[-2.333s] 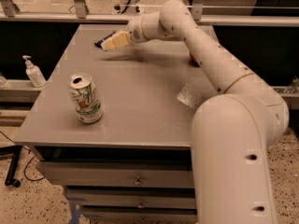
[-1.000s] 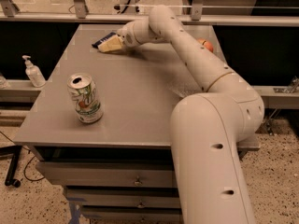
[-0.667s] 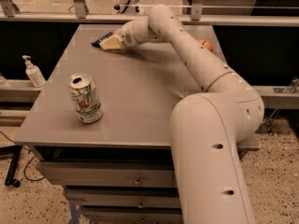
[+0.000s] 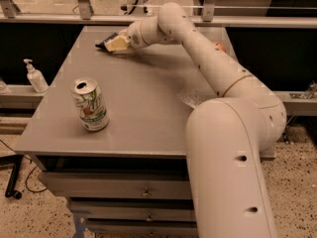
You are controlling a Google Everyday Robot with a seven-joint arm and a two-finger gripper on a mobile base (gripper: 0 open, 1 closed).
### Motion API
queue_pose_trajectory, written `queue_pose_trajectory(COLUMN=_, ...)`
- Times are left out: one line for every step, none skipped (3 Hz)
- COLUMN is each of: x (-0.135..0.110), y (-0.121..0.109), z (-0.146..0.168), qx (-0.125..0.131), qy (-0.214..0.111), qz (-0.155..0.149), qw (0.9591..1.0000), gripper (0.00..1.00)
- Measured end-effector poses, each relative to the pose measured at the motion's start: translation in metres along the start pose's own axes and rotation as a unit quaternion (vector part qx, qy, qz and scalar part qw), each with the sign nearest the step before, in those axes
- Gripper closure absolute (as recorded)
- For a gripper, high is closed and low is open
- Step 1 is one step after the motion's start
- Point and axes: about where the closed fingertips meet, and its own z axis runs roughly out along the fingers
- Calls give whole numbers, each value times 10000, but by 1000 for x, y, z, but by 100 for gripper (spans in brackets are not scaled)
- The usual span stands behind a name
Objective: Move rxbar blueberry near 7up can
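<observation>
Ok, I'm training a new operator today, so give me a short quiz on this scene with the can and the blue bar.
1. True or false: the can stands upright on the table.
2. The hand is: A) above the can; B) at the table's far edge, by the blue bar; C) below the table.
3. What stands off the table, to its left?
Key: 1 true; 2 B; 3 the pump bottle.
</observation>
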Motion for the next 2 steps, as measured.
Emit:
queue_pose_trajectory(x=-7, y=10, z=-22, qx=-81, qy=-18, qz=-146, qw=9999, gripper=100)
queue_pose_trajectory(x=-1, y=30, z=-60, qx=-305, qy=103, qz=-240, qw=9992, gripper=100)
